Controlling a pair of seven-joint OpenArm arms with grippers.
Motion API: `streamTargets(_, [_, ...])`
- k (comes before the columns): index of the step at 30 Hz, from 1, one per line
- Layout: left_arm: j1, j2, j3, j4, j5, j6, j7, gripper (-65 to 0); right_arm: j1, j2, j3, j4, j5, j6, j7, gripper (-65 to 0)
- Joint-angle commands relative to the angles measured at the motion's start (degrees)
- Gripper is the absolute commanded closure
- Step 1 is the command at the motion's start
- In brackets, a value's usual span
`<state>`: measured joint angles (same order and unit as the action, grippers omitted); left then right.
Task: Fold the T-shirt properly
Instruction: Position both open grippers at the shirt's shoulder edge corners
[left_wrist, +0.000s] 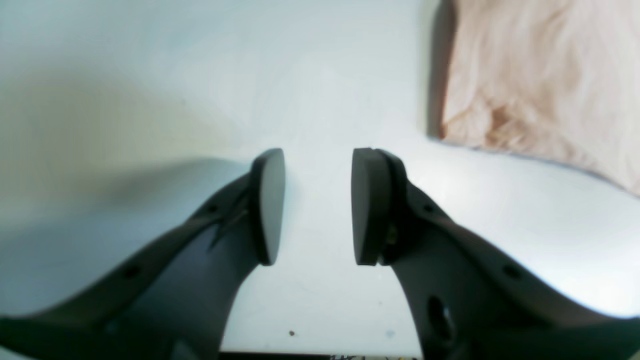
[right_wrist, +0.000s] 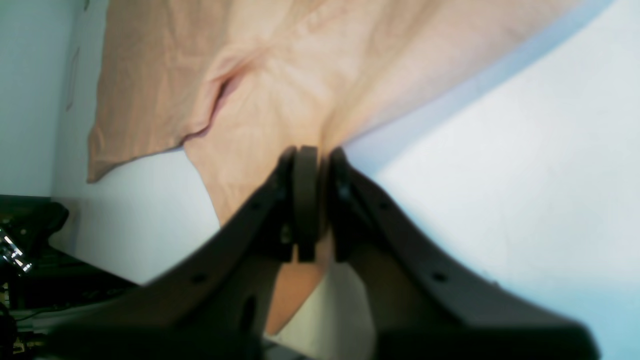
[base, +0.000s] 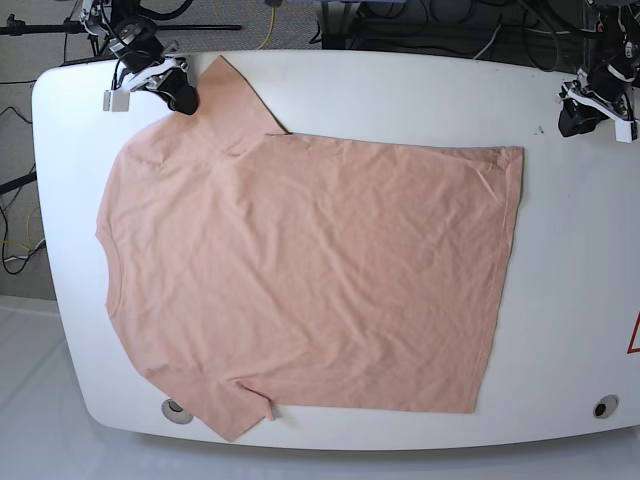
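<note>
In the left wrist view, the left gripper (left_wrist: 317, 205) is seen with its jaws apart and nothing between them, above the bare white table (left_wrist: 200, 75), the T-shirt (left_wrist: 540, 80) lying apart from it. In the right wrist view, the right gripper (right_wrist: 312, 200) is shown clamped on the shirt's edge. Only in the base view is the whole salmon-pink T-shirt (base: 310, 270) seen spread flat across the table.

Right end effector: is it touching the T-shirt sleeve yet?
Touching. The right wrist view shows the right end effector closed on the T-shirt, pink sleeve fabric pinched between its pads.
</note>
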<state>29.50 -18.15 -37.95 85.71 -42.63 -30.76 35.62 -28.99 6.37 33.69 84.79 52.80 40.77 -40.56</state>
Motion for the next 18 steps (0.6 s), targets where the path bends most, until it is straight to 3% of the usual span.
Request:
streamTargets(1, [0.0, -0.3, 0.0, 0.9, -0.1, -1.1, 0.1, -23.3, -0.5, 0.4, 0.4, 0.1, -0.1, -0.8, -1.0, -9.1])
streamTargets(7, [-1.0, -0.6, 0.0, 1.2, 0.3, -2.2, 1.4, -32.2, -0.6, 0.2, 0.3, 0.5, -0.4, -0.8, -0.7, -16.2])
streamTargets(13, [-1.0, -0.4, 0.1, 1.4, 0.9, -3.2, 1.2, -35.2, -0.7, 0.2, 0.3, 0.4, -0.7, -0.8, -0.7, -15.1])
streamTargets(18, [-0.2, -0.3, 0.1, 1.7, 0.0, -3.5, 1.3, -31.9, -0.6, 0.0, 0.1, 0.5, -1.5, -0.8, -0.7, -9.8])
